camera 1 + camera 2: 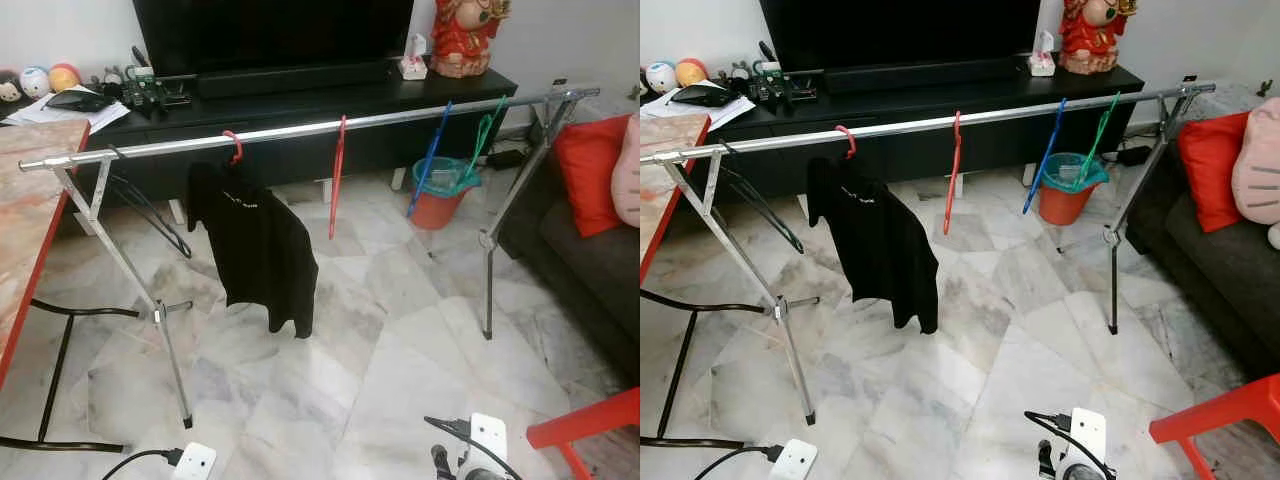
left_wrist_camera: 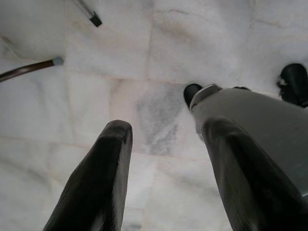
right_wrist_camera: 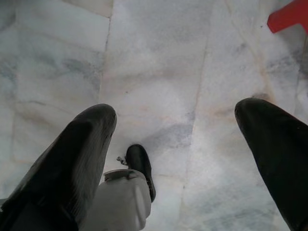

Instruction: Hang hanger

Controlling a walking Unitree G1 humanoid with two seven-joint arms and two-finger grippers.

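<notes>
Both the left gripper (image 2: 161, 139) and right gripper (image 3: 175, 125) hang low over the marble floor (image 1: 400, 330), fingers spread wide, holding nothing. The red hanger (image 1: 338, 175) hangs on the rail (image 1: 300, 130) well ahead, beside a black shirt (image 1: 255, 245).

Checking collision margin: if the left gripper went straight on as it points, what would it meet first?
Most likely the marble floor. The left gripper is open and points down at bare tile; nothing lies between, though depth is unclear.
</notes>
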